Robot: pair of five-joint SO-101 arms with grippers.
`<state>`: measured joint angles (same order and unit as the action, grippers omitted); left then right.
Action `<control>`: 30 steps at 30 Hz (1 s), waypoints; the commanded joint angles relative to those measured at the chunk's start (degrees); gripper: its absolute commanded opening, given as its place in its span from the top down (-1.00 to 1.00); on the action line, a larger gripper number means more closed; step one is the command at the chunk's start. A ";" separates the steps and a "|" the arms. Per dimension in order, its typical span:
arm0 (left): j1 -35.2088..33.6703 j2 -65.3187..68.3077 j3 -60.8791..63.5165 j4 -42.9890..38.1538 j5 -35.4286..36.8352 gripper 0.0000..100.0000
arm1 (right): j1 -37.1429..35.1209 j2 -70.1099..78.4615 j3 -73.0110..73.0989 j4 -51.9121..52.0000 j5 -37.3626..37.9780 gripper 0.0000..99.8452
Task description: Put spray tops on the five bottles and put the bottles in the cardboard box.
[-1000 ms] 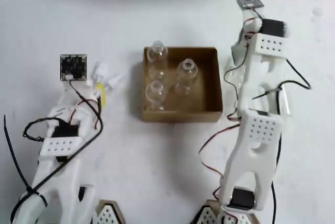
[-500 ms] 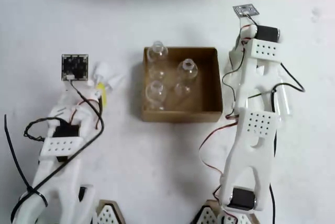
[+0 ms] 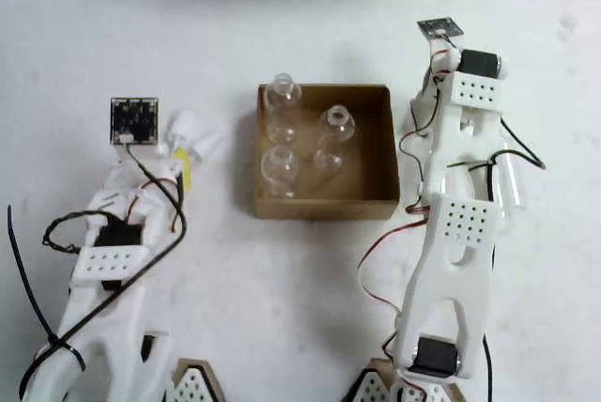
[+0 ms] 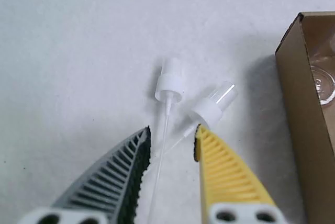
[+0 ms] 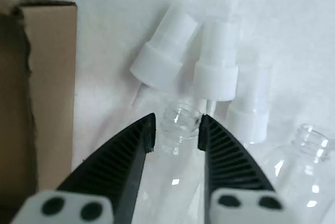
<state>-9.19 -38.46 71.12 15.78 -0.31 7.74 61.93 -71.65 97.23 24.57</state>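
**Three open bottles boxed, both grippers held apart over loose parts**

A white table (image 3: pixel 282 36) is seen from above, and the cardboard box (image 3: pixel 324 206) is set near its middle, between the two arms. Three clear bottles (image 3: pixel 335 126) are stood upright inside the box, two along the wall on the left arm's side and one nearer the box's centre. Their necks are left open.

Just beside the box, on the left arm's side, two spray tops (image 4: pixel 170 80) are laid on the table, each with a thin dip tube. The left gripper (image 4: pixel 171 132) is held low over them with its jaws apart, one finger grey and the other yellow. The tube of one top is passed through the gap between the fingers, and the head of the other top is found close by the yellow fingertip, on the side toward the box.

On the opposite side of the box, the right gripper (image 5: pixel 175 127) is held with its black jaws apart. The neck of a lying bottle (image 5: pixel 179 119) is placed between the fingertips; whether the pads touch the neck cannot be made out. A cluster of three white caps (image 5: pixel 217 67) is gathered just beyond that neck. A second open bottle (image 5: pixel 309 145) is laid beside the first, farther from the box. In the high view most of this group is covered by the right arm (image 3: pixel 460 224).
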 commanded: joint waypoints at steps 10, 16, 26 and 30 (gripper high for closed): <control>0.75 0.13 -0.44 -1.67 0.53 0.72 | 0.84 -5.14 -0.97 1.54 2.99 0.97; 0.84 0.13 -0.44 -1.67 0.53 0.72 | 0.84 -15.43 -0.35 1.63 2.99 0.97; 0.75 0.13 -0.44 -1.67 0.53 0.72 | 2.86 -19.12 0.53 1.71 2.99 0.97; 0.84 0.13 -0.44 -1.67 0.53 0.72 | 2.59 -19.21 4.92 1.54 2.99 0.97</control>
<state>-9.19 -38.46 71.12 15.78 -0.31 10.11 46.29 -67.87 97.32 27.12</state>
